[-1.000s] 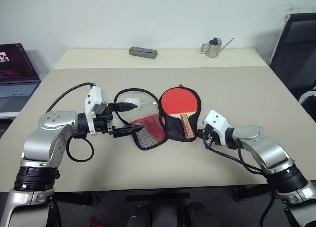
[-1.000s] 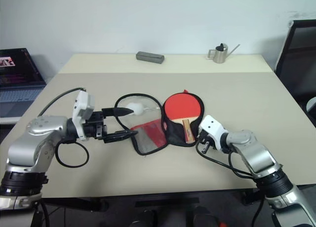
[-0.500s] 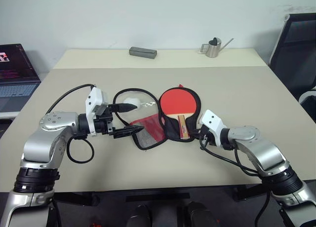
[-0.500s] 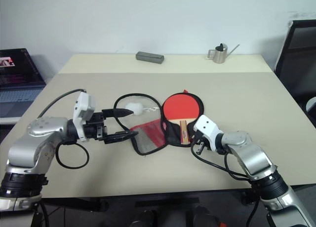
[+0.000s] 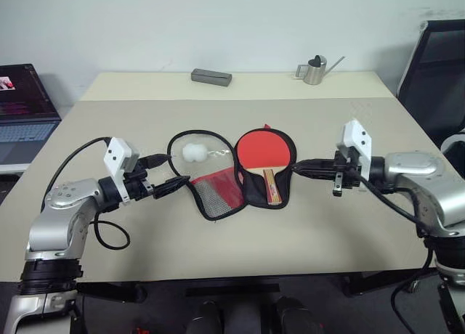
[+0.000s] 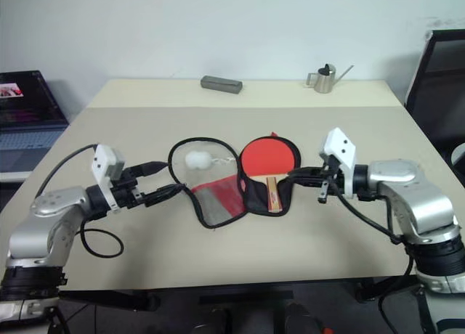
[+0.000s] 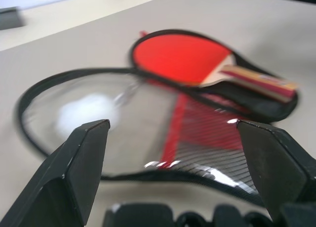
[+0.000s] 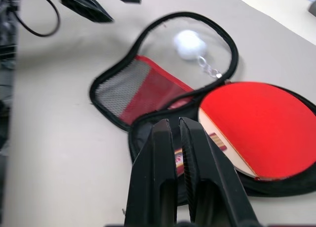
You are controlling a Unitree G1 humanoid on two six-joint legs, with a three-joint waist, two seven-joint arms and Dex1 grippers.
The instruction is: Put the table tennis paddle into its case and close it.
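Left tool [image 5: 166, 180]: two black fingers spread wide apart, nothing between them; held just above the surface [image 5: 240, 232], pointing toward the open flap of the case [image 5: 218, 192], close beside its rim and apart from it.

Right tool [image 5: 301, 166]: fingers pressed together, empty; raised over the surface, pointing across toward the right edge of the case, its tips near the rim. Whether they touch it cannot be told.

Case: unzipped and lying flat at the middle of the surface, between the two tools. Two halves spread side by side: a black-lined half on the right, and on the left a flap of clear panel with red and mesh at its near end, edged by a black zipper rim. A white pom-pom [image 5: 193, 152] lies on the clear panel, joined by a short chain.

Paddle [image 5: 262, 152]: lying in the black half of the case, red face up, round blade at the far end, striped wooden handle pointing to the near edge.

Further out: grey oblong block [image 5: 211, 76] and small metal watering can [image 5: 314, 70] at the far edge of the surface; laptop [image 5: 24, 105] off to the left; dark chair [image 5: 436, 80] to the right.
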